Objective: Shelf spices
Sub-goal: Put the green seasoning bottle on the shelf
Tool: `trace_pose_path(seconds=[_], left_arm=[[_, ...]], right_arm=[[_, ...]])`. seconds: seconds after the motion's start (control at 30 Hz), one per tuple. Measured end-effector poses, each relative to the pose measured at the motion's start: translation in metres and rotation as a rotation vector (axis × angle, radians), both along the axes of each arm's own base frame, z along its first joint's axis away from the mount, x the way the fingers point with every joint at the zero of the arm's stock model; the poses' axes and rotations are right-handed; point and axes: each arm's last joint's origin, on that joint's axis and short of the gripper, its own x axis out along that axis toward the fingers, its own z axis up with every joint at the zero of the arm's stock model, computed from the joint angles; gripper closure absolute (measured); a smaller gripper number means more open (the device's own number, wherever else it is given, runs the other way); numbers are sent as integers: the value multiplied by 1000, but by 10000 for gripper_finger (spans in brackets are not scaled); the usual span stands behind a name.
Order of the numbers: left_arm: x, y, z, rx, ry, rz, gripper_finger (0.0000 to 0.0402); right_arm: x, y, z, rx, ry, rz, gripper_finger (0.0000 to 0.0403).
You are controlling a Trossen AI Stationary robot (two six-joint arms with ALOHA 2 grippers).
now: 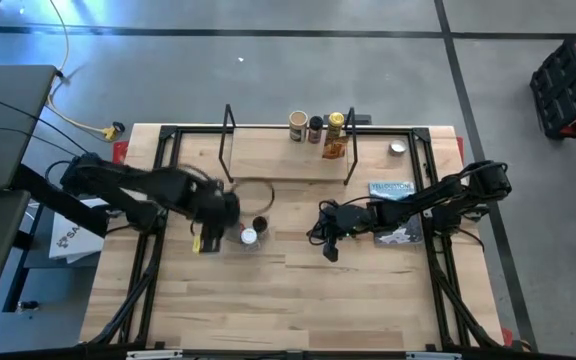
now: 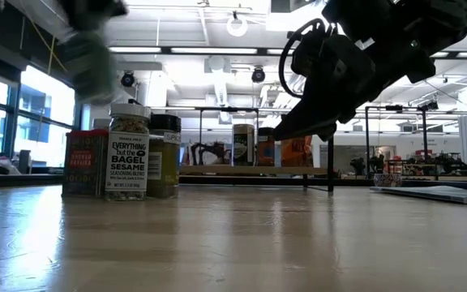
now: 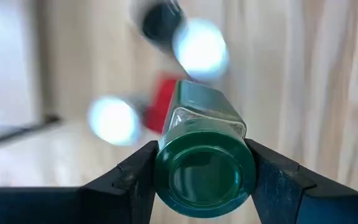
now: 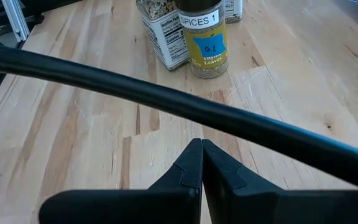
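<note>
My left gripper [image 3: 204,186] is shut on a glass spice jar with a green lid [image 3: 202,168], held above the table's left middle [image 1: 208,232]. Under it on the table stand more spices: two white-lidded jars [image 3: 201,46] [image 3: 114,118], a dark-lidded jar [image 3: 160,18] and a red tin [image 3: 160,109]. In the low view these are the bagel-seasoning jar [image 2: 127,154], the red tin [image 2: 85,162] and a black-lidded jar [image 2: 165,154]. The shelf [image 1: 278,155] lies at the far side with three jars [image 1: 315,126] and an orange packet [image 1: 333,148] on it. My right gripper [image 4: 201,158] hangs shut over the table's middle right. My left gripper pinches the jar at its green lid [image 3: 166,177] between its two fingers [image 3: 132,183], one on each side of the lid. The fingers come from above, pointing down. The jar hangs below them, lid up, lifted clear of the table and of the other jars.
A silver disc [image 1: 397,148] lies at the shelf's right end and a grey-blue booklet [image 1: 390,187] near the right arm. A black cable [image 4: 166,99] crosses in front of my right gripper. Bare tabletop [image 1: 298,300] stretches toward the near edge.
</note>
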Motion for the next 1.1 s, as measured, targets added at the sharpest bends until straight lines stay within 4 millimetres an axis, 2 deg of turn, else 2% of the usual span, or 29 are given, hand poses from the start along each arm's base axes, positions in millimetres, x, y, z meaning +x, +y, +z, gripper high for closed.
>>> trace_pose_path(seconds=[0.17, 0.27, 0.37, 0.77, 0.9, 1.1], left_arm=[[10, 36, 41, 58, -175, 79, 205], [12, 64, 50, 83, -207, 101, 205], [15, 98, 48, 124, -195, 137, 205], [64, 243, -15, 108, -4, 203, 205], [68, 279, -34, 96, 75, 224, 205], [59, 316, -56, 59, 155, 277, 205]], right_arm=[[0, 0, 0, -6, -1, 3, 403], [0, 0, 0, -6, -1, 4, 403], [0, 0, 0, -6, -1, 3, 403], [0, -1, 0, -8, -1, -12, 403], [0, -2, 0, -16, -4, -45, 403], [0, -2, 0, -13, -4, -57, 403]])
